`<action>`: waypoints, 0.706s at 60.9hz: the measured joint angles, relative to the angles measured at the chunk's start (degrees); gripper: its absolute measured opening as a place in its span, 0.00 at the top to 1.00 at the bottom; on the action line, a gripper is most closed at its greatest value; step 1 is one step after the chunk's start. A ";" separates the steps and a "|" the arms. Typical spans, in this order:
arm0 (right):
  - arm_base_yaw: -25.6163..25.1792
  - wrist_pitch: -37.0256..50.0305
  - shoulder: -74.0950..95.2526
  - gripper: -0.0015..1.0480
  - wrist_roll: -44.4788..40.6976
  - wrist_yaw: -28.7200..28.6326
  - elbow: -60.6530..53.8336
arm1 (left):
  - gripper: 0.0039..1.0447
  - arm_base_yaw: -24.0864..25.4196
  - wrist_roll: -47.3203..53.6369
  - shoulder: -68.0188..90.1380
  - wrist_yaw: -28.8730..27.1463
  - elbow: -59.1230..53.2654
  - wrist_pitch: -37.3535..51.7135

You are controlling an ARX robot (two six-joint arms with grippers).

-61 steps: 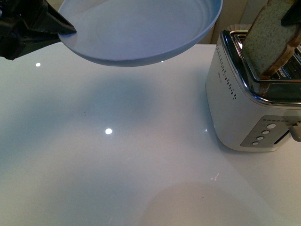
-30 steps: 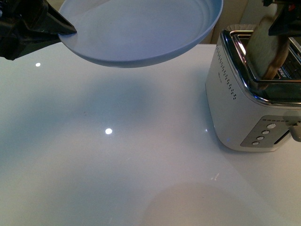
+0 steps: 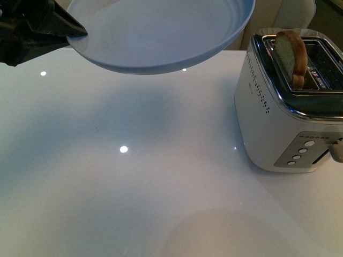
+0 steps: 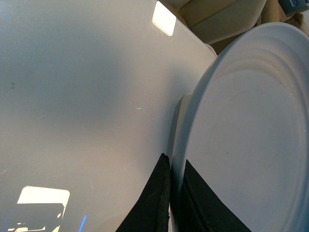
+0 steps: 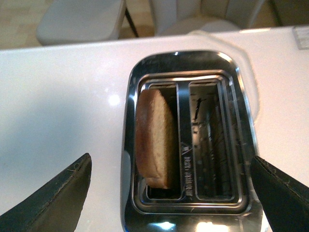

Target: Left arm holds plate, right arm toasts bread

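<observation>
Holding the round pale blue-grey plate point(image 3: 161, 32) aloft by its rim, our black left gripper point(image 3: 79, 33) is clamped on it; our right gripper point(image 5: 171, 158) hangs spread and empty over the white chrome-topped toaster point(image 3: 268, 123), where the brown-crusted bread slice point(image 3: 292, 56) stands proud of its slot; we should press the lever point(image 3: 336, 151) squarely

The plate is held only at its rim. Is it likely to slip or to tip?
Probably stiff: the plate shows no bending though the left gripper pinches only one edge. Its smooth, glossy rim may slip between the jaws. Held off-centre, it could tip downward.
</observation>
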 joint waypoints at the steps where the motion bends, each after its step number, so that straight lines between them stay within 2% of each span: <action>1: 0.04 -0.22 -0.85 0.08 0.00 0.13 -0.31 | 0.98 0.00 0.00 0.00 0.00 0.00 0.00; 7: 0.42 -0.90 -6.95 0.09 -0.22 0.24 -2.32 | 0.98 0.00 0.00 0.00 0.00 0.00 0.04; 15: -0.63 23.85 -11.61 0.29 -6.10 -1.42 -13.44 | 0.98 0.00 0.07 0.00 0.17 0.00 0.04; 18: -1.46 29.59 -13.11 0.39 -7.32 -2.19 -18.10 | 0.98 0.02 0.15 0.00 0.07 -0.02 0.04; 25: -3.32 32.41 -17.05 0.61 -8.31 -3.78 -24.61 | 0.98 0.02 0.24 -0.07 -0.02 -0.02 0.02; 33: -4.72 33.03 -20.48 0.81 -8.87 -5.11 -28.89 | 0.98 0.00 0.46 -0.20 -0.02 -0.02 0.02; 37: -5.70 33.07 -23.32 0.98 -8.96 -6.16 -31.80 | 0.98 0.02 0.76 -0.35 -0.02 -0.11 0.02; 43: -8.81 32.63 -26.60 0.98 -9.18 -10.49 -34.40 | 0.98 0.04 1.27 -0.72 0.00 -0.61 0.02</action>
